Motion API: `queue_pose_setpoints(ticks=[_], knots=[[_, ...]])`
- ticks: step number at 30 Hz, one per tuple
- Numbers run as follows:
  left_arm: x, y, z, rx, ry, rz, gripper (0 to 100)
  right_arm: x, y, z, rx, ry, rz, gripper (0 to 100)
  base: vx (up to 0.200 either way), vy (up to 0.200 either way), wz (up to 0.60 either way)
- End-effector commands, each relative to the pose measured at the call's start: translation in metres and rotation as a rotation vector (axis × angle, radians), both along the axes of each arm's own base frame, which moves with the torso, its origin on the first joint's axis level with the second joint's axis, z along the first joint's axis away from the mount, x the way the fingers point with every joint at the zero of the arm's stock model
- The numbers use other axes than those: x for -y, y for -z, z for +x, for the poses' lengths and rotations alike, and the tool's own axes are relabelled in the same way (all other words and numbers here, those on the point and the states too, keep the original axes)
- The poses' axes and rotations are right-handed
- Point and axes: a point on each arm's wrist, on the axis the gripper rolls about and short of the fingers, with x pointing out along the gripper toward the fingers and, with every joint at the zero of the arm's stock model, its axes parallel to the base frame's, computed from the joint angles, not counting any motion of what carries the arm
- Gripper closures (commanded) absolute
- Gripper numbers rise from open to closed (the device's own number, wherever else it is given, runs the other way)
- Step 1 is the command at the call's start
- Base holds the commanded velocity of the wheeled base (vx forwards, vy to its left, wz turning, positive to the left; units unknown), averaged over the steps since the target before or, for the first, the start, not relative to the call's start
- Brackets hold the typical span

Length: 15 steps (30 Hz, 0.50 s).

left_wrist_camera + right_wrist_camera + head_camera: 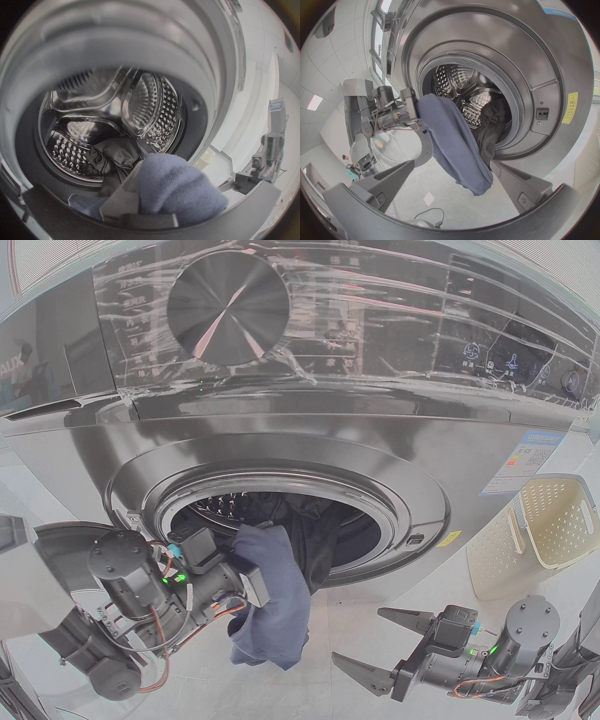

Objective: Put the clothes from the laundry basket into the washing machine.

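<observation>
Left end effector [250, 571] tight on blue garment [276, 612]; right end effector [357, 635] splayed.

Grey arms [125, 577] carry orange cables [159, 640], green lights [180, 578]; right tool [356, 635] has dark wedge fingers [403, 617].

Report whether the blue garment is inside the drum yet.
Not in: the blue garment hangs from the left gripper in front of the drum opening, mostly outside.

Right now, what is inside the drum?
A dark garment lies in the drum, spilling over its rim. The blue garment outside covers part of it; anything beneath is hidden.
</observation>
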Motion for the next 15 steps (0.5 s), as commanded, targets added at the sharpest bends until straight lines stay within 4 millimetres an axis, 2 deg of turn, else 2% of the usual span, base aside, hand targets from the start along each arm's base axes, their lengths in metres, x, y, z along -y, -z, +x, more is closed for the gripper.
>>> queue_pose_setpoints(ticks=[1,6,12,15], knots=[[0.028,0.037,0.029,-0.058,-0.005,0.051,100,0.001,-0.001,-0.002,0.004,-0.004,0.003,0,0.0,0.0,0.0],[0.037,0.049,0.044,-0.065,-0.016,0.054,100,0.002,-0.004,-0.003,0.011,-0.002,0.013,0,0.0,0.0,0.0],[0.063,0.062,0.085,-0.015,-0.068,0.0,100,0.002,-0.003,-0.003,0.009,-0.004,0.009,0,0.0,0.0,0.0],[0.064,0.067,0.111,0.018,-0.118,-0.026,100,0.002,-0.004,-0.003,0.009,-0.004,0.011,0,0.0,0.0,0.0]])
